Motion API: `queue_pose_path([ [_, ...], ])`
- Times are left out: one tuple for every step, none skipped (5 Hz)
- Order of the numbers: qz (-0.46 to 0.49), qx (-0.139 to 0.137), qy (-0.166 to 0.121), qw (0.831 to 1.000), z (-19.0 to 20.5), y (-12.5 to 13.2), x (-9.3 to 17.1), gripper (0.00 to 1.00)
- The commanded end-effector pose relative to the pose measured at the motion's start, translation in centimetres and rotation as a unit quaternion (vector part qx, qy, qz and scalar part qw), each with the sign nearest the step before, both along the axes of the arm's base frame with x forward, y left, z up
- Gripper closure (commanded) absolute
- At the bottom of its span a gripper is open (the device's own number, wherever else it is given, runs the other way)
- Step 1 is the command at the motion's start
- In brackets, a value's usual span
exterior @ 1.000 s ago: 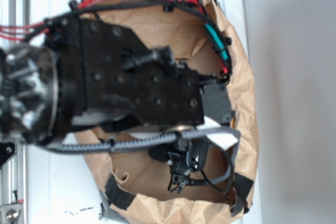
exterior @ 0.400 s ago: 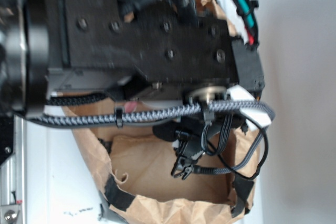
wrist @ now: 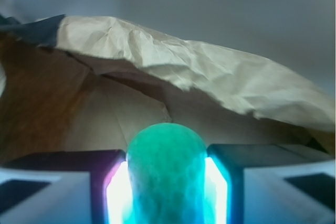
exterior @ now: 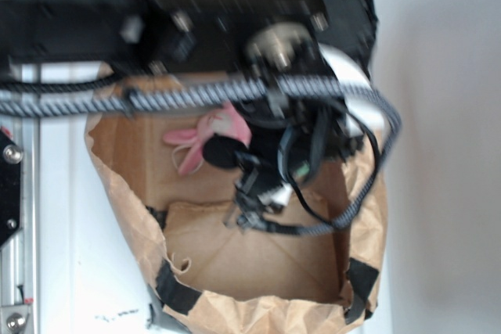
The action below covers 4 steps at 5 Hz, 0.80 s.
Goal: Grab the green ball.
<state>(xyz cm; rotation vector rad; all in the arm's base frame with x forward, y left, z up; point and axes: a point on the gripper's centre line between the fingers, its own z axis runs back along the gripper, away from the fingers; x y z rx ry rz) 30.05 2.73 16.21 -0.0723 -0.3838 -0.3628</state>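
In the wrist view the green ball fills the gap between the two fingers of my gripper, which is shut on it, with both pads pressed against its sides. It is round, dark green and finely mottled. In the exterior view the blurred black arm covers the top of the frame. A small green patch of the ball shows at its lower end, over the paper bag. The fingers themselves are lost in the blur there.
A crumpled brown paper bag lies open on the white surface, its rim taped black. A pink plush bunny lies inside it near the back. Braided cables loop under the arm. In the wrist view the bag wall rises ahead.
The arm has risen and shifted toward the top of the exterior view, growing larger and blurrier. The pink bunny, hidden before, now shows in the bag. The ball has moved up with the arm.
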Motion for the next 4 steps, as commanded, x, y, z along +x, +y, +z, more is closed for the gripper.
queue_pose_path([
  [-0.039,0.019,-0.043,0.998,2.8,0.8,-1.7,1.00],
  [-0.048,0.043,-0.039,0.997,2.4,-0.1,-2.2,1.00],
  [-0.068,0.065,-0.046,0.995,1.9,-2.5,-2.4,1.00],
  [-0.073,0.077,-0.056,0.993,1.2,-4.2,-2.5,1.00],
])
